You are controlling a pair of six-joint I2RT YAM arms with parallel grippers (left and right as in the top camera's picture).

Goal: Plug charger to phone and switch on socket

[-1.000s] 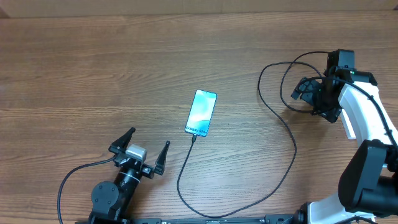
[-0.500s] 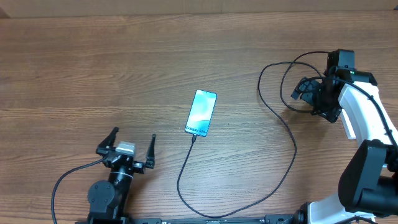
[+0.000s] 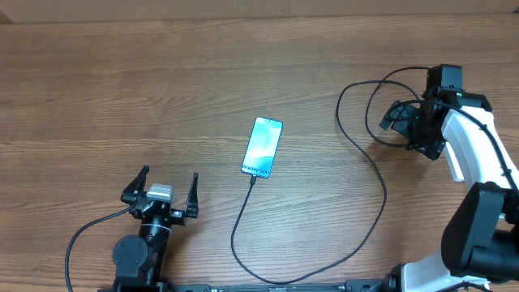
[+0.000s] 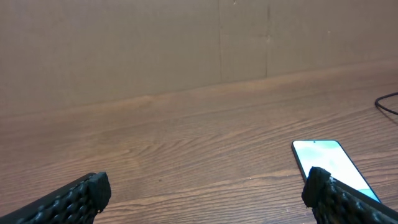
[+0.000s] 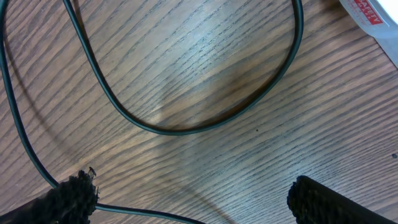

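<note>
The phone (image 3: 262,147) lies screen up and glowing in the middle of the table. It also shows at the right of the left wrist view (image 4: 328,163). The charger cable (image 3: 375,174) runs from the phone's near end, loops toward the front edge, then curves up to the right arm. My left gripper (image 3: 162,191) is open and empty, near the front left, apart from the phone. My right gripper (image 3: 395,122) is open over a cable loop (image 5: 186,127). One strand passes by its left fingertip (image 5: 69,198). Only a white corner of the socket (image 5: 372,18) shows; it is mostly hidden in the overhead view.
A brown board wall (image 4: 186,50) stands along the far edge of the wooden table (image 3: 122,89). The right arm's white link (image 3: 474,150) reaches in from the right side. A thin cable (image 3: 89,231) trails from the left arm's wrist.
My left gripper has moved to the left and turned to face straight up the table. The right arm, phone and cable have not moved.
</note>
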